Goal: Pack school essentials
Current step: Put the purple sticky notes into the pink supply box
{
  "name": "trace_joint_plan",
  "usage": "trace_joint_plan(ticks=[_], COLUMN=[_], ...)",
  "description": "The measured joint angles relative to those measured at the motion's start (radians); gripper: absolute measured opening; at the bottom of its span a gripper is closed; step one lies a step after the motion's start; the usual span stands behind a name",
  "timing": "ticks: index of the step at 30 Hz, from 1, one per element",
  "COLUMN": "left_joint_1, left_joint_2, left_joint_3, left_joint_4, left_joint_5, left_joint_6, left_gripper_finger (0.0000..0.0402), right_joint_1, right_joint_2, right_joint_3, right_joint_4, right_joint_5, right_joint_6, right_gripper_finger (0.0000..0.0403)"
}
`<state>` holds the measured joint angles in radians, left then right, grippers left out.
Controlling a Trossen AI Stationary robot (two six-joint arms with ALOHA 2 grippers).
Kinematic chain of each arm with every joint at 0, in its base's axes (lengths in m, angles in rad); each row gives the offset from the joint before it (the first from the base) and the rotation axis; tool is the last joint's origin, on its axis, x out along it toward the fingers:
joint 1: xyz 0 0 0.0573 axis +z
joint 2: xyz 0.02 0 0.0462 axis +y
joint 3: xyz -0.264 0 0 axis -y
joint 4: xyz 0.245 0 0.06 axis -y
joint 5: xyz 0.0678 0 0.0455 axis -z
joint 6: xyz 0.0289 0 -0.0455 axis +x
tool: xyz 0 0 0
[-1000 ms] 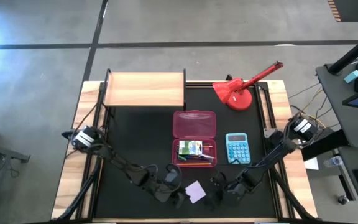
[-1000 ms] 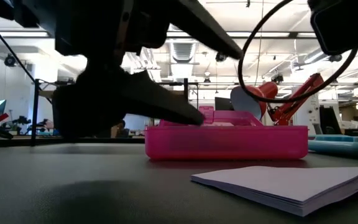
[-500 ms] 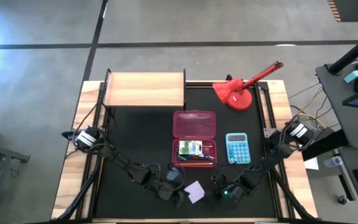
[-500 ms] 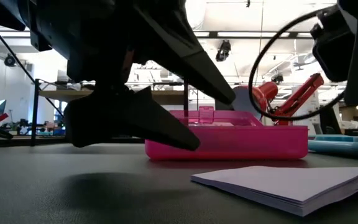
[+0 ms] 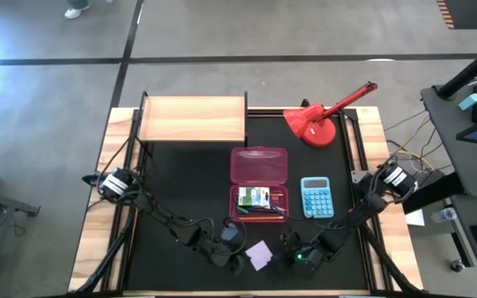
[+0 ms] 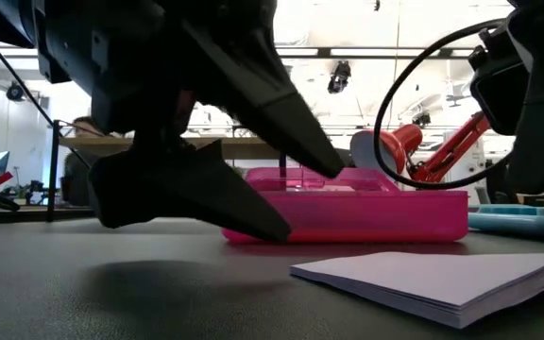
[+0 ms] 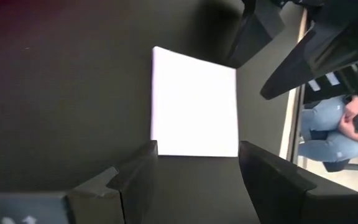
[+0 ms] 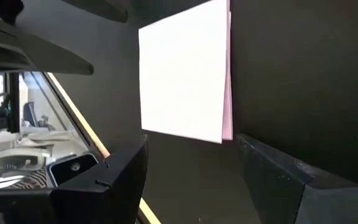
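Note:
A lilac sticky-note pad (image 5: pixel 260 255) lies flat on the black mat near the table's front edge. My left gripper (image 5: pixel 239 262) stands open just left of it. In the left wrist view its gripper (image 7: pixel 197 152) has a fingertip beside each near corner of the pad (image 7: pixel 194 102); the low view shows it above the mat. My right gripper (image 5: pixel 288 250) is open on the pad's right, with the pad (image 8: pixel 182 74) ahead of its fingertips. Behind the pad, an open pink pencil case (image 5: pixel 259 184) holds a green-and-white box (image 5: pixel 253 196) and pens (image 5: pixel 265 210).
A light-blue calculator (image 5: pixel 315 197) lies right of the case. A red desk lamp (image 5: pixel 321 120) stands at the far right and a wooden shelf (image 5: pixel 193 118) at the far left. A seated person (image 7: pixel 337 127) shows beyond the table's edge.
My right gripper has come down toward the mat beside the pad and turned a little. My left gripper has rolled slightly in place. The pad has not moved.

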<state>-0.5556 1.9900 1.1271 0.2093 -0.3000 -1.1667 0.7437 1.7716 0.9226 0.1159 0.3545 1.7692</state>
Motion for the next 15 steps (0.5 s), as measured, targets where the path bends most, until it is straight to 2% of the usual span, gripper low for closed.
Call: trace_joint_plan(ticks=[8, 15], left_joint_1=[0.000, 0.000], left_joint_2=[0.000, 0.000], left_joint_3=[-0.004, -0.004], left_joint_4=[-0.018, -0.021], left_joint_5=[0.007, 0.010], left_joint_6=[0.001, 0.001], left_gripper_finger=[0.0208, 0.0208], right_joint_1=[-0.006, -0.006], right_joint_2=[0.058, 0.054], right_joint_3=[0.000, 0.004], right_joint_4=[0.120, 0.122], right_joint_5=[0.019, 0.014], right_joint_6=[-0.021, -0.020], right_gripper_finger=[0.0231, 0.0231])
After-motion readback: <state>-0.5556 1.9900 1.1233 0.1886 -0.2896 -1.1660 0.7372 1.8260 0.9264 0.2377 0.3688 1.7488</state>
